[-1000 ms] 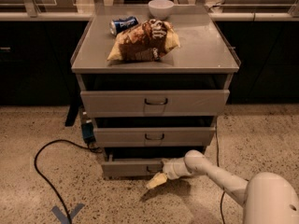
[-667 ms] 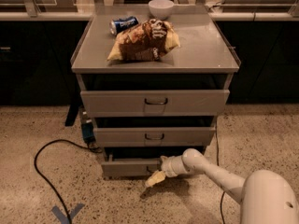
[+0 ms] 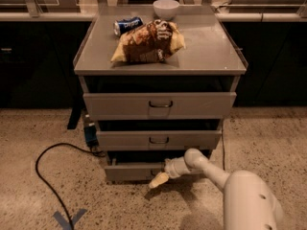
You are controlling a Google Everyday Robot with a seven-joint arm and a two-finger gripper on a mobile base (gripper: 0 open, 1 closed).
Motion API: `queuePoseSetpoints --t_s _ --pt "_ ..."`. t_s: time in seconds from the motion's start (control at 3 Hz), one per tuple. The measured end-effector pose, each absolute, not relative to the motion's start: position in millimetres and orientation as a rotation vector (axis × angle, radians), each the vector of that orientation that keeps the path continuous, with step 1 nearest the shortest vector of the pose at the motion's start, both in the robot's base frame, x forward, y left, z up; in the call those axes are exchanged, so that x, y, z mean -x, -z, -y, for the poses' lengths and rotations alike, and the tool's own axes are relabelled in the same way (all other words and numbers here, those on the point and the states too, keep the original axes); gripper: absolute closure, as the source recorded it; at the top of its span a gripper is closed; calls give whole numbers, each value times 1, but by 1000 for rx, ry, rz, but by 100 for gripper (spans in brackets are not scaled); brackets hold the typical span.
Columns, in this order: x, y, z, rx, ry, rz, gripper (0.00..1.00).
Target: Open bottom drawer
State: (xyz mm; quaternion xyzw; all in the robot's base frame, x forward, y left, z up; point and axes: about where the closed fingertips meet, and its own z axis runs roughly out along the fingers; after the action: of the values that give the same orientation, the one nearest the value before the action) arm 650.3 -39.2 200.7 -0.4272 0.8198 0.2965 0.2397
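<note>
Gripper (image 3: 159,179) low at front of bottom drawer (image 3: 128,172), lowest in cabinet (image 3: 158,71), by centre handle (image 3: 155,172). Fingers (image 3: 156,181) are wide open — hold on handle unclear. Risk: slipping off on pull, or skewed pull jamming drawer.

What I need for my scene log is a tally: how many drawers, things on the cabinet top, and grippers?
Grey metal drawers: 3, the top drawer, middle drawer, bottom drawer
White round bowl: 1
Blue soda can: 1
Brown crinkled snack bag: 1
Robot gripper: 1, low by the bottom drawer's front
Total: 7
</note>
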Motion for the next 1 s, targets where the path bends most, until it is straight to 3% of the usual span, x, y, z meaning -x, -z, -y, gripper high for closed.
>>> queuePoseSetpoints --t_s 1.0 --pt "-623 -210 56 1141 -883 -2312 0"
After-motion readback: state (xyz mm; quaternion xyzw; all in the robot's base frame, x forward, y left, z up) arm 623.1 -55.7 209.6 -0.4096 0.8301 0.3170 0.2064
